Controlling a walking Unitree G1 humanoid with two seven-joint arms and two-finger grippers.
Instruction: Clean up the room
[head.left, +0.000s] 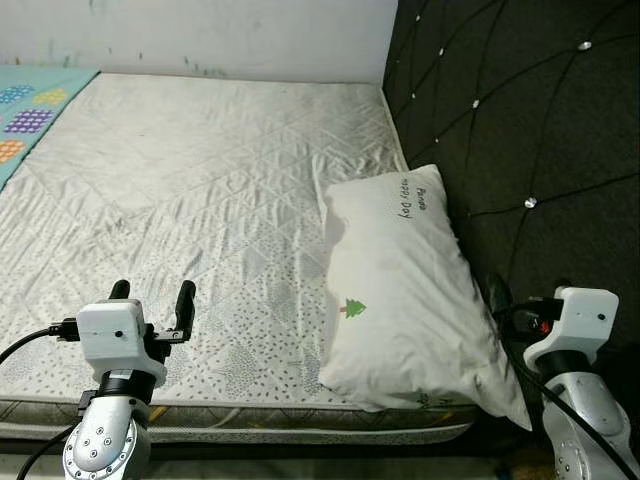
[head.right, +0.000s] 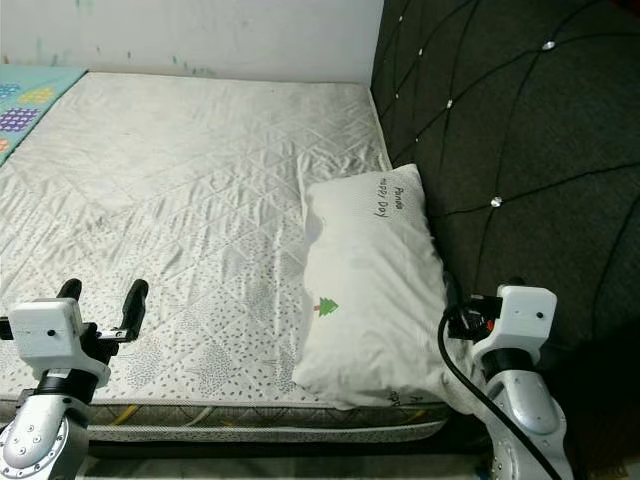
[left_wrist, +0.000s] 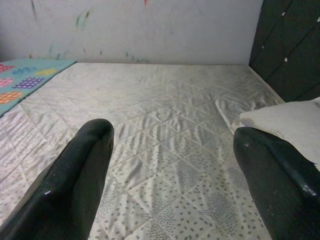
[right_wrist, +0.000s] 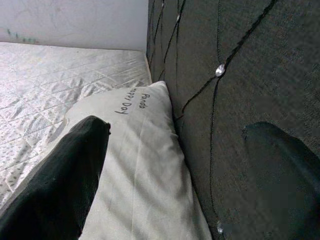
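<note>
A white pillow (head.left: 400, 290) with a small green tree print lies on the right side of the bed, leaning against the dark padded headboard (head.left: 520, 130). My right gripper (right_wrist: 185, 175) is open at the pillow's near right corner, one finger (right_wrist: 60, 185) over the pillow and the other against the headboard. My left gripper (head.left: 152, 305) is open with nothing between its fingers, hovering above the near left edge of the mattress (head.left: 190, 190). The pillow's edge (left_wrist: 287, 120) also appears in the left wrist view.
The grey-white quilted mattress cover stretches to a white wall (head.left: 200, 35) at the back. A colourful play mat (head.left: 30, 110) lies at the far left. The headboard rises along the right side. The mattress's near edge (head.left: 250, 412) runs just below my grippers.
</note>
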